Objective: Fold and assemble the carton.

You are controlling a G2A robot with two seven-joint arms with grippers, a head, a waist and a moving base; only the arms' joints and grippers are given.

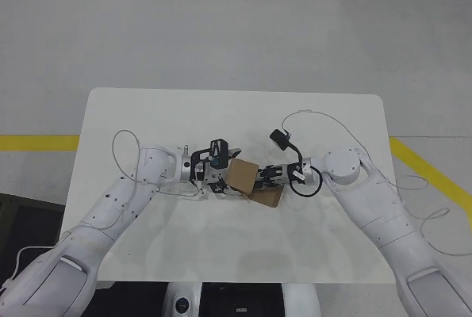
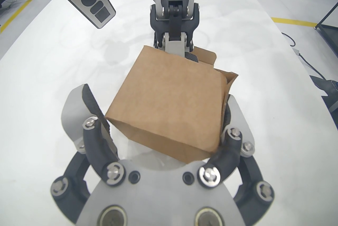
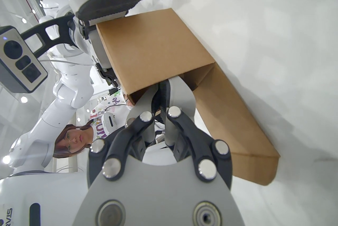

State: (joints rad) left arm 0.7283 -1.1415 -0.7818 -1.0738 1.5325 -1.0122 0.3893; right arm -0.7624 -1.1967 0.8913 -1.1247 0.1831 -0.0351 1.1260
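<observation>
A brown carton point(image 1: 247, 179) is held up in the air over the middle of the white table point(image 1: 220, 111), partly folded into a sleeve. My left gripper point(image 2: 158, 97) straddles one end of the carton point(image 2: 169, 95), one finger point(image 2: 87, 110) at its corner and the other pressed on its opposite side. From the opposite end my right gripper point(image 3: 162, 89) has its fingers close together, pushed into the carton's point(image 3: 150, 47) open mouth with the tips hidden inside. A long flap point(image 3: 232, 126) sticks out in the air beside that mouth. The right gripper point(image 2: 179, 52) meets the carton's far edge in the left wrist view.
Thin cables point(image 1: 124, 147) loop over the table beside both arms, one point(image 1: 331, 119) running toward the back right. Bare table surface shows in front of and behind the carton. The table's front edge point(image 1: 243, 281) is close to the robot.
</observation>
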